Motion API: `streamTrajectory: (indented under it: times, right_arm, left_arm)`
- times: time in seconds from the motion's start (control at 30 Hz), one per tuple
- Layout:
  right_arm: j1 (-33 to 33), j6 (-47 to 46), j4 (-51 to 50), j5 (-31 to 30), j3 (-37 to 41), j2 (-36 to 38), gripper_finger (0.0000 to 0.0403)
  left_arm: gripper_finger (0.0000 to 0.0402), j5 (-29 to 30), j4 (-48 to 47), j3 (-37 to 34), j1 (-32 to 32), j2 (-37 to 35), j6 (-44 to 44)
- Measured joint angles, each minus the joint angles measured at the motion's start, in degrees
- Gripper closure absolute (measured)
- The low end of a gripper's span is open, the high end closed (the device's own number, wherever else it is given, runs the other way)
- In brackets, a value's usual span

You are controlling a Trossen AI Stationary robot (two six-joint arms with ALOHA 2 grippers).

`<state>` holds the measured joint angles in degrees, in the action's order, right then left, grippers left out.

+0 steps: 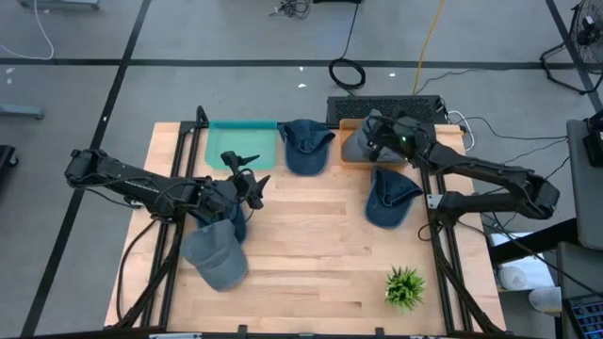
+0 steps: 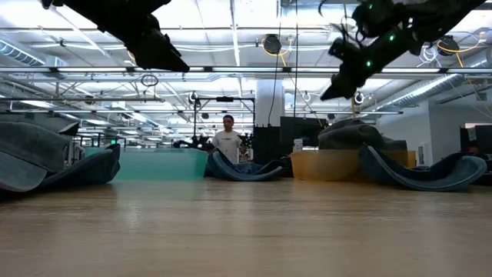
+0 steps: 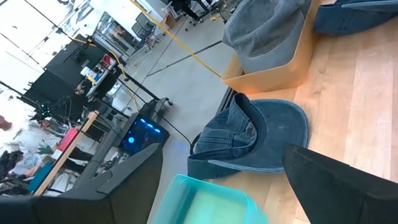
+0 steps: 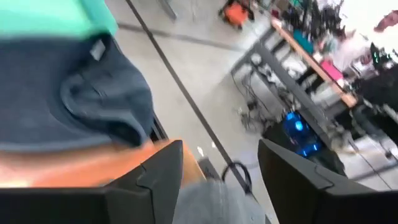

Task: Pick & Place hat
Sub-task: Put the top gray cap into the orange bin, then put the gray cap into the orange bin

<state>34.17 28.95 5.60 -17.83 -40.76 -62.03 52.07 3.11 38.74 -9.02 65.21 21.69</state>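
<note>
Left gripper (image 1: 247,171) hangs above the table w/ fingers spread wide, holding nothing, just beside the teal bin (image 1: 241,143) — a grey hat (image 1: 217,256) and a blue hat (image 1: 232,221) lie near it. Right gripper (image 1: 370,141) is over the orange bin (image 1: 354,151), fingers apart above the grey hat in the bin (image 3: 264,34). Two more blue hats — one between the bins (image 1: 304,144), one on the table near the right arm (image 1: 391,196).

Blue denim hats (image 1: 306,146), one grey hat (image 1: 361,141) in an orange bin (image 1: 350,158), a teal bin (image 1: 226,143), pale wooden table (image 1: 311,245).
</note>
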Motion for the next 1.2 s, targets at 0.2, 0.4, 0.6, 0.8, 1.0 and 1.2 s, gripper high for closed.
streamTrajectory:
  times: [0.2, 0.4, 0.6, 0.8, 1.0, 1.2]
  right_arm:
    - [5.17, 0.24, -1.64, 0.05, 0.03, -6.25, 0.0225]
    - [8.02, -6.39, -7.34, -0.07, 0.03, -9.16, 0.0249]
    - [8.22, -12.0, -23.05, -0.29, 0.03, -8.17, 0.0278]
    - [8.22, -10.19, -20.14, -0.68, 0.03, -8.1, 0.0295]
    - [7.09, -5.31, -13.92, -4.93, 0.03, -5.08, 0.0282]
    - [4.37, -4.17, -13.39, -11.28, 0.04, -0.19, 0.0239]
  left_arm:
    - [0.0066, -0.13, -0.05, 0.0, 0.0, 0.0, -1.21]
    - [0.0066, -0.13, -0.4, 0.0, 0.0, 0.0, -1.3]
    - [0.0066, -0.13, -1.81, 0.0, 0.0, 0.0, -2.36]
    - [0.0066, -0.66, -1.71, 0.0, -0.01, 0.0, -2.61]
    - [0.0066, -0.83, -1.82, 0.0, -0.77, 0.0, -3.19]
    - [0.0066, -0.81, -2.1, 0.0, -1.27, 0.0, -3.57]
